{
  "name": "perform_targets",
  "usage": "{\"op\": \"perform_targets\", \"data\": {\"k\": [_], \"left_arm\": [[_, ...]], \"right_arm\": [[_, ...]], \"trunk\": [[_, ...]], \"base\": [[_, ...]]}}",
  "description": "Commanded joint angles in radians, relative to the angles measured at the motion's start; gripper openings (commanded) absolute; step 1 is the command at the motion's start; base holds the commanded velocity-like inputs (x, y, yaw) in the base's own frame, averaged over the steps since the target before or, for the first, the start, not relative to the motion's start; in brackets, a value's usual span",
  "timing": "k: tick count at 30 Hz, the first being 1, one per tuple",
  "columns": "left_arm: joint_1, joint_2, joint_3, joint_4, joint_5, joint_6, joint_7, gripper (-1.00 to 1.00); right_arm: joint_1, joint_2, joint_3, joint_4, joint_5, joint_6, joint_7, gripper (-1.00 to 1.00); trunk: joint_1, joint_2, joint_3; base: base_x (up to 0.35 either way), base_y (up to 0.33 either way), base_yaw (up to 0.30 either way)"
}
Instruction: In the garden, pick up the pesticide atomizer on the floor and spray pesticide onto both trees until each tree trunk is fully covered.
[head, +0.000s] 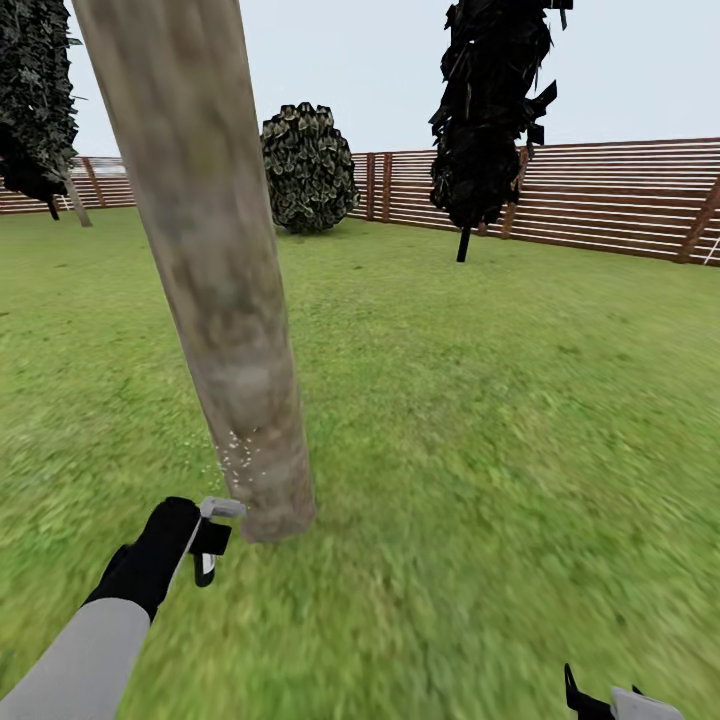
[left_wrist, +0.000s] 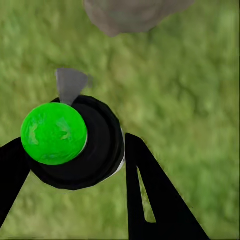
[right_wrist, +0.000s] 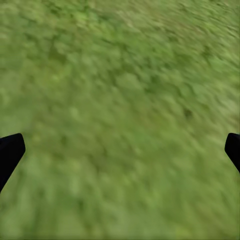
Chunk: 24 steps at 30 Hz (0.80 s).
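Note:
One tree trunk (head: 215, 280), thick with mottled grey-beige bark, rises from the grass just ahead of me, leaning in the head view. White specks dot its bark low on the side nearest my left hand. My left gripper (head: 207, 545) is shut on the pesticide atomizer (left_wrist: 82, 145), a black round body with a bright green cap (left_wrist: 54, 133). The atomizer's grey nozzle (head: 222, 507) points at the base of the trunk (left_wrist: 132, 15), a short gap away. My right gripper (right_wrist: 120, 150) hangs open over bare grass at the lower right (head: 600, 700).
Green lawn (head: 480, 400) stretches all around, ringed by a brown slat fence (head: 620, 200). A round leafy bush (head: 308, 168) and a black columnar tree (head: 490, 120) stand at the back. Another pale trunk (head: 78, 205) under dark foliage shows far off at the back left.

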Motion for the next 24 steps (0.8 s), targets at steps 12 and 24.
{"op": "perform_targets", "data": {"k": [12,24], "left_arm": [[0.0,0.05,0.019,0.119,0.01,-0.156,0.039,-1.0],[0.0,0.045,0.077,0.19,0.013,-0.194,0.153,-1.0]], "right_arm": [[0.0,-0.001,0.0,0.0,0.0,0.0,0.0,1.0],[0.0,-0.001,0.0,0.0,-0.001,0.0,0.0,1.0]], "trunk": [[0.0,0.0,0.0],[0.0,0.0,0.0]], "base": [[0.047,-0.076,0.003],[0.137,-0.243,0.225]]}}
